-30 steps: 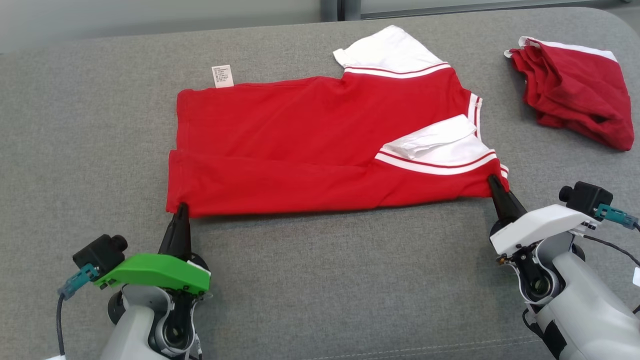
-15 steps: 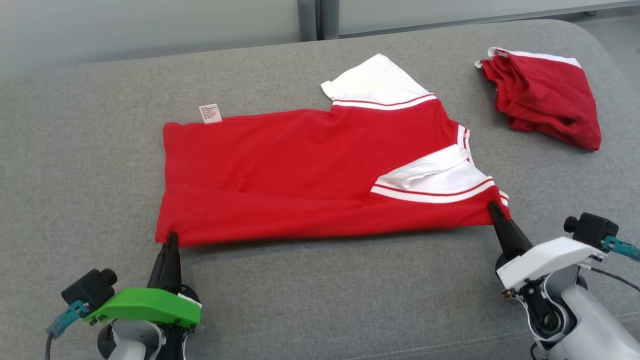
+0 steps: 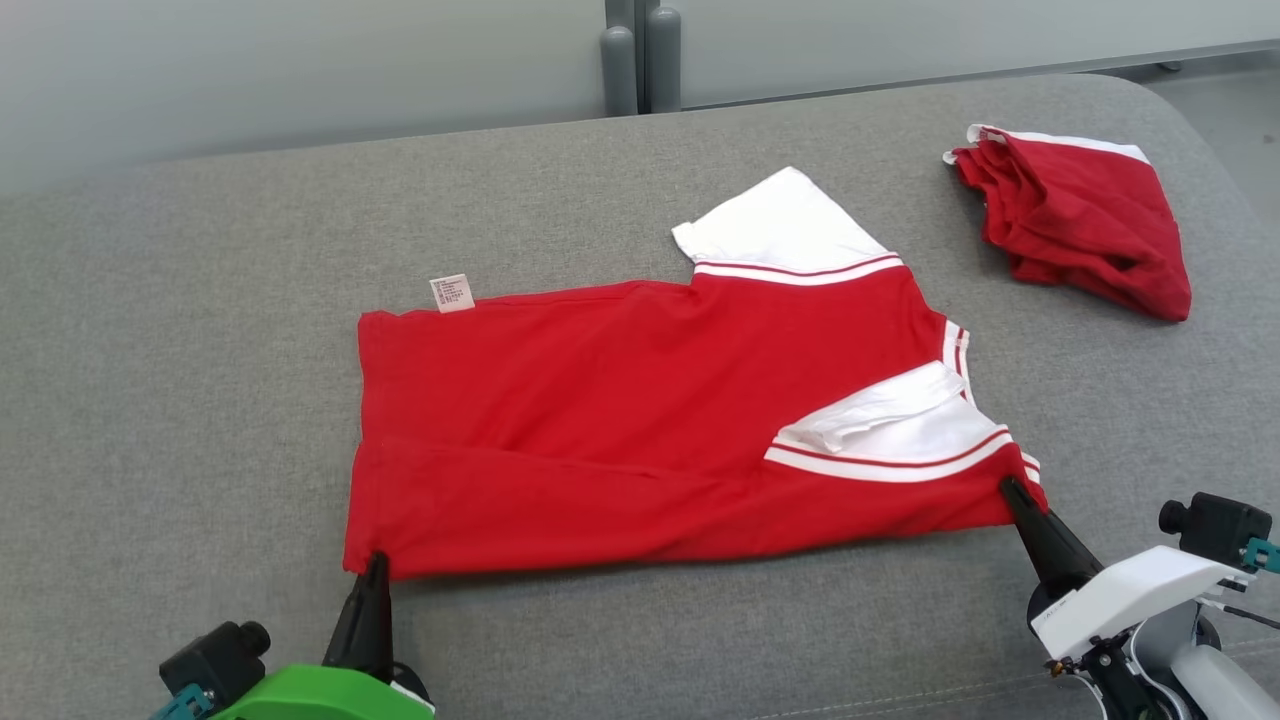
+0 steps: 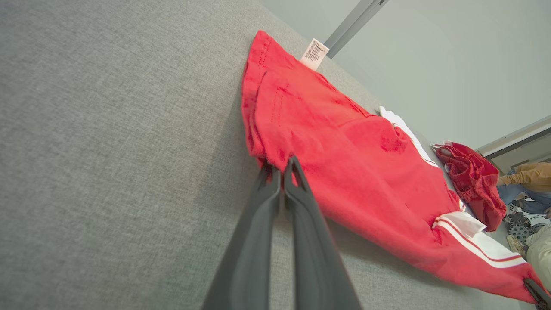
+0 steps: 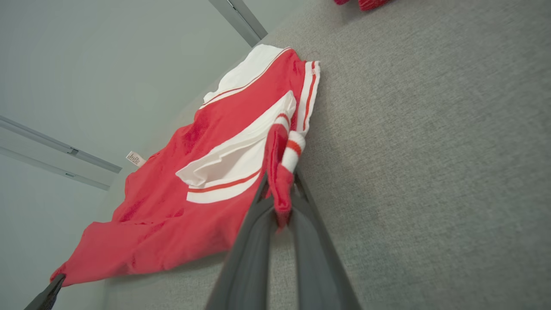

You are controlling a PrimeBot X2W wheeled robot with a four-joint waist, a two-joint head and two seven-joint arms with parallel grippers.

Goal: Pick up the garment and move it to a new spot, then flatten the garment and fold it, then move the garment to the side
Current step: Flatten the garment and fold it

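Note:
A red garment (image 3: 640, 420) with white sleeves and striped trim lies spread on the grey cushion (image 3: 200, 380), its near edge folded over and one white sleeve turned in. My left gripper (image 3: 375, 565) is shut on the garment's near left corner (image 4: 275, 165). My right gripper (image 3: 1012, 490) is shut on the near right corner, where red cloth (image 5: 280, 189) bunches between its fingers. The near edge is stretched between both grippers. A white label (image 3: 452, 293) sticks out at the far left hem.
A second red garment (image 3: 1075, 230) lies crumpled at the far right of the cushion. A pale wall and a grey post (image 3: 640, 60) stand behind the cushion's far edge. A person's clothing (image 4: 527, 181) shows at the right of the left wrist view.
The head camera has tilted up, so everything sits lower in view. Both grippers have drawn the garment's near edge toward me and kept hold of the corners.

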